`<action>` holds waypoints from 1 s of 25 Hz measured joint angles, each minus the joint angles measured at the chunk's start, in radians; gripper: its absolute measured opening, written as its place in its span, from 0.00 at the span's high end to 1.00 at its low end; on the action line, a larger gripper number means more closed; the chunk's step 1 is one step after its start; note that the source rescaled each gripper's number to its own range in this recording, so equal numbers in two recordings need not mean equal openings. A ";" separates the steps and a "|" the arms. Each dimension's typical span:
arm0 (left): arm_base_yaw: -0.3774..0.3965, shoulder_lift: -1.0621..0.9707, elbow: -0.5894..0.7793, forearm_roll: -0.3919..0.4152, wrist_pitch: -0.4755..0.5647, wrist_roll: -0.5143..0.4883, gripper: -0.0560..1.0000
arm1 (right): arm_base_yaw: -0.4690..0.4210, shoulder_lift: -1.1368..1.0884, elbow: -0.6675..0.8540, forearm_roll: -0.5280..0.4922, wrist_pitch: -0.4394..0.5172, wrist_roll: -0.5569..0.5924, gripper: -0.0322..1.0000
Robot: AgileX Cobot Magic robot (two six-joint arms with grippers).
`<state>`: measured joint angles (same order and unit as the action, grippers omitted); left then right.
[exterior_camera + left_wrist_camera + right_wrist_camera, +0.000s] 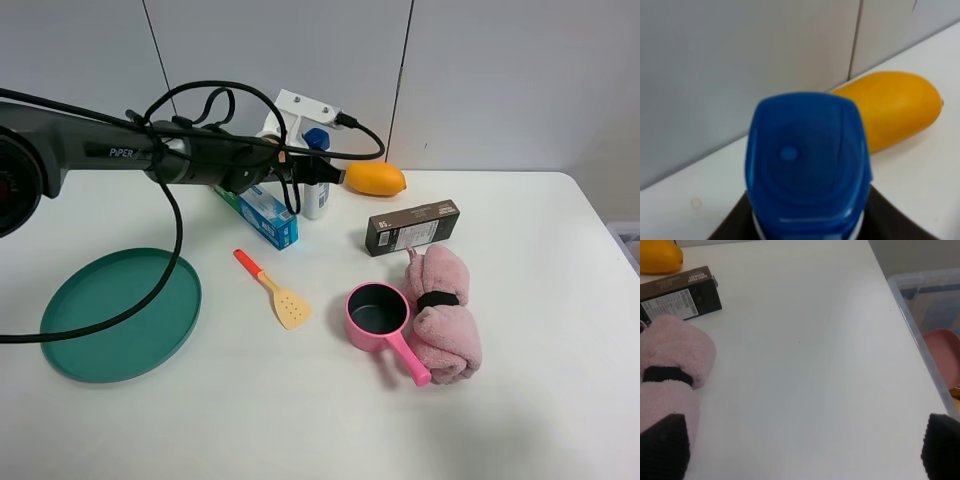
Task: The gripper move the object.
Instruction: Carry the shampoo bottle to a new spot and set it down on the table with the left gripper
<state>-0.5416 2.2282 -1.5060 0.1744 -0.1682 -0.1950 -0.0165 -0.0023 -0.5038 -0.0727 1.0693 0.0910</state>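
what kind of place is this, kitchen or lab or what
Most likely a robot lab or test bench, not a kitchen: a black cabled robot arm reaches over a white table, plain grey wall panels stand behind, and unrelated items (mango, toothpaste box, pink towel) are laid out.

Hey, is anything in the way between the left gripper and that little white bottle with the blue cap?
Nothing visible. The left gripper is right at the bottle, with its jaws on either side of it. The mango lies just beyond and the toothpaste box lies beside it; neither is in between.
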 joint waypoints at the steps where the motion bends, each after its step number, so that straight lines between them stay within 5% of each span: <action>1: 0.000 0.001 0.000 0.000 -0.002 -0.002 0.95 | 0.000 0.000 0.000 0.000 0.000 0.000 0.00; 18: 0.000 0.005 0.000 -0.001 -0.013 -0.034 0.94 | 0.000 0.000 0.000 0.000 0.000 0.000 0.00; 20: 0.000 0.005 -0.001 -0.001 -0.016 -0.034 0.79 | 0.000 0.000 0.000 0.000 0.000 0.000 0.00; 23: 0.000 0.004 -0.003 -0.001 -0.035 -0.034 0.28 | 0.000 0.000 0.000 0.000 0.000 0.000 0.00; 25: 0.000 0.004 -0.004 -0.001 -0.034 -0.034 0.09 | 0.000 0.000 0.000 0.000 0.000 0.000 0.00</action>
<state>-0.5416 2.2321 -1.5103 0.1735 -0.2020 -0.2286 -0.0165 -0.0023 -0.5038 -0.0727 1.0693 0.0910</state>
